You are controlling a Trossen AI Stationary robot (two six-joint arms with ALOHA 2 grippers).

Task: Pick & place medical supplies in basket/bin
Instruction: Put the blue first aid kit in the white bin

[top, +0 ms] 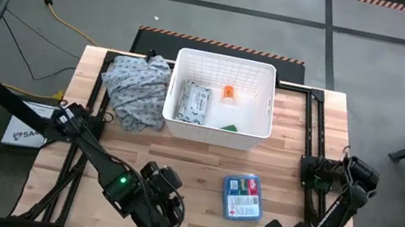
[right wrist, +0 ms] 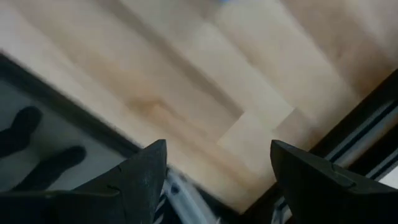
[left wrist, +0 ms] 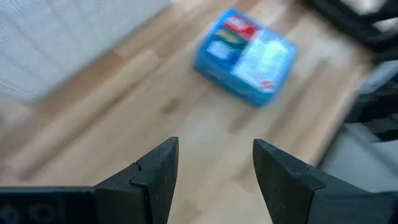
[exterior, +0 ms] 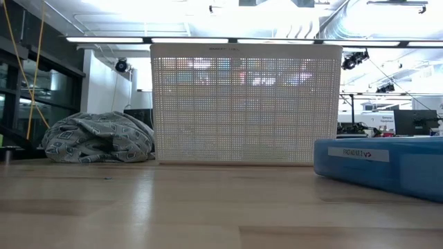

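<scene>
The white grid basket (top: pixel 221 100) stands at the table's far middle. It holds the grey-white wipes pack (top: pixel 194 102), the orange white-capped bottle (top: pixel 228 94) and a green item (top: pixel 229 126). The blue box (top: pixel 242 196) lies flat on the table in front of the basket, toward the right; it also shows in the low view (exterior: pixel 384 164) and the left wrist view (left wrist: pixel 245 56). My left gripper (left wrist: pixel 214 168) is open near the table's near edge, left of the blue box, touching nothing. My right gripper (right wrist: pixel 217 168) is open over the near right corner. The white tube is not in view.
A grey patterned cloth heap (top: pixel 136 89) lies left of the basket at the far left of the table. Bare wood (top: pixel 202 164) stretches between the basket and the near edge. Black frame rails run along the table's left and right sides.
</scene>
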